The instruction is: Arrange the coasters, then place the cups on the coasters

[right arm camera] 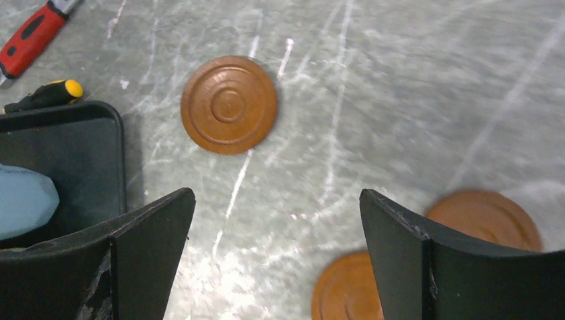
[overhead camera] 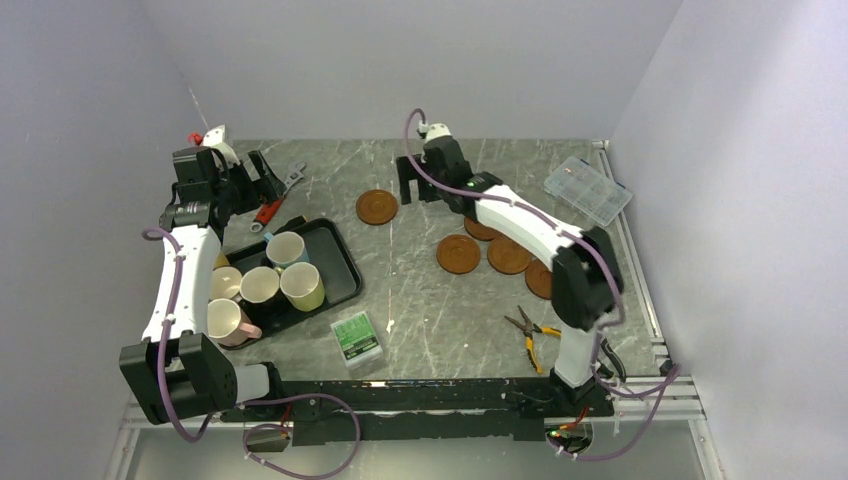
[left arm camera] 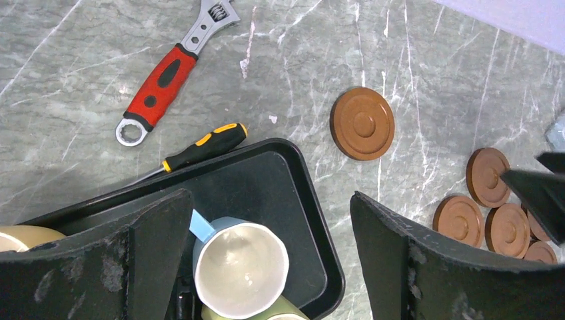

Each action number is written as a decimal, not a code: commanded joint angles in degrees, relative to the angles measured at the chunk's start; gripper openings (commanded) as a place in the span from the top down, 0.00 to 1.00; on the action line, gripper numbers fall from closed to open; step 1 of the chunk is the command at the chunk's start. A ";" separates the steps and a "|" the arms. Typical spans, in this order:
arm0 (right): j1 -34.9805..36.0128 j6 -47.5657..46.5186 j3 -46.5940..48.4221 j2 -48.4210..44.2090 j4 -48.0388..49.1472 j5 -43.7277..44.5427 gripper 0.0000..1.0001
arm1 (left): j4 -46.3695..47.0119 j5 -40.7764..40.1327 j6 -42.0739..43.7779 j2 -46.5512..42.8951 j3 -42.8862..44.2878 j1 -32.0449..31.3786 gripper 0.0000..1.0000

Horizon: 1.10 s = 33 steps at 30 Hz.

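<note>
My left fingers (left arm camera: pixel 153 253): spread wide, gripping nothing, hovering over far end of black tray (left arm camera: pixel 266 173); light blue cup (left arm camera: pixel 240 267) beneath gap. My right fingers (right arm camera: pixel 146 253): likewise wide apart, empty, above worktop (right arm camera: pixel 400 100). Lone coaster (right arm camera: pixel 228 105): flat on worktop ahead of right fingers, near tray's far corner. Other coasters (overhead camera: pixel 459 253): clustered close together right of centre, partly hidden by my right arm. Cups (overhead camera: pixel 260 285): bunched in tray. Wrench (left arm camera: pixel 160 93), screwdriver (left arm camera: pixel 200 147): on worktop beyond tray.
</note>
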 commanded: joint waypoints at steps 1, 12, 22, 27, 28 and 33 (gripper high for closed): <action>0.18 0.77 -13.22 -10.15 1.01 8.39 0.00 | 3.32 2.27 -1.00 -0.74 0.99 0.22 0.06; 0.19 1.72 -41.71 -29.82 3.81 7.42 0.00 | 2.99 2.38 -2.02 -0.16 1.03 -0.39 0.06; 0.13 1.05 -43.87 -22.60 7.51 5.14 0.00 | 2.72 0.89 -1.23 0.62 1.01 -2.47 0.06; 0.16 1.76 -43.60 -19.47 9.24 5.06 0.00 | 2.55 0.71 -0.99 0.70 1.05 -3.03 0.06; 0.17 2.06 -43.33 -18.75 9.04 5.56 0.00 | 2.55 0.66 -1.01 0.70 1.07 -3.09 0.06; -0.04 2.63 -43.35 -16.59 9.71 5.54 0.00 | 2.37 0.46 -0.98 0.84 1.22 -3.29 0.06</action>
